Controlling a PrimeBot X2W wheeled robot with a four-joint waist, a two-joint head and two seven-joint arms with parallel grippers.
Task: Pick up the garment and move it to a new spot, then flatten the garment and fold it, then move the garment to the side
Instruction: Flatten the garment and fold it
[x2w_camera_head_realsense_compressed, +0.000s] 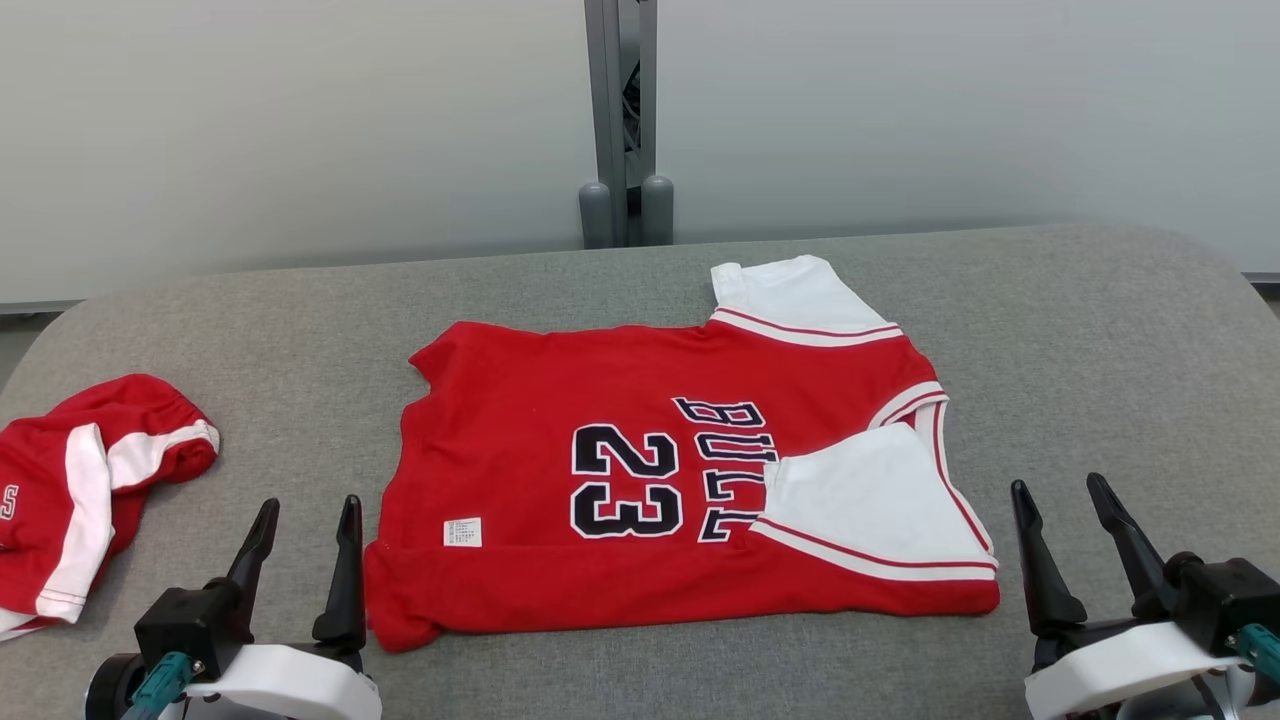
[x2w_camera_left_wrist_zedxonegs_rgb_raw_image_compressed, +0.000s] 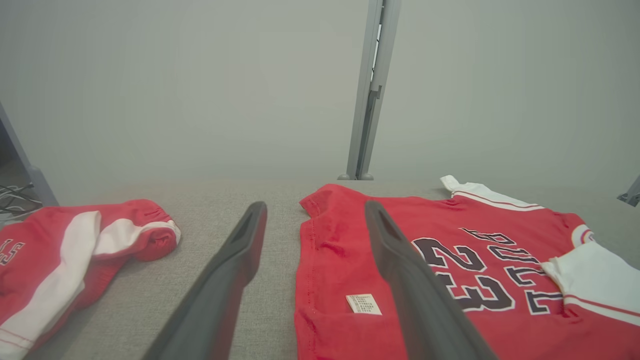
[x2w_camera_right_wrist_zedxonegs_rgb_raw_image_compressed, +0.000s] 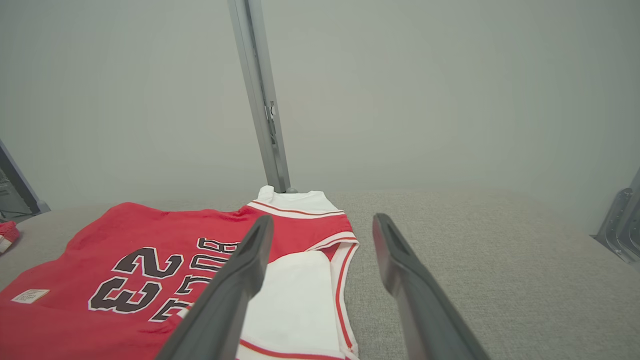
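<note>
A red jersey (x2w_camera_head_realsense_compressed: 600, 400) with white sleeves and "23 BULLS" lettering lies spread on the grey table (x2w_camera_head_realsense_compressed: 1080, 330), its near edge folded up and one white sleeve (x2w_camera_head_realsense_compressed: 870, 500) folded over the front. The jersey (x2w_camera_left_wrist_zedxonegs_rgb_raw_image_compressed: 450, 260) also appears in the left wrist view and, as the jersey (x2w_camera_right_wrist_zedxonegs_rgb_raw_image_compressed: 150, 250), in the right wrist view. My left gripper (x2w_camera_head_realsense_compressed: 305, 520) hovers open at the jersey's near left corner, holding nothing. To the right of the jersey's near right corner my right gripper (x2w_camera_head_realsense_compressed: 1065, 500) stands open and holds nothing.
A second red and white garment (x2w_camera_head_realsense_compressed: 80, 480) lies bunched at the table's left edge, seen too as the garment (x2w_camera_left_wrist_zedxonegs_rgb_raw_image_compressed: 75, 250). A grey post (x2w_camera_head_realsense_compressed: 622, 120) stands behind the table against a pale wall. Bare table stretches right of the jersey.
</note>
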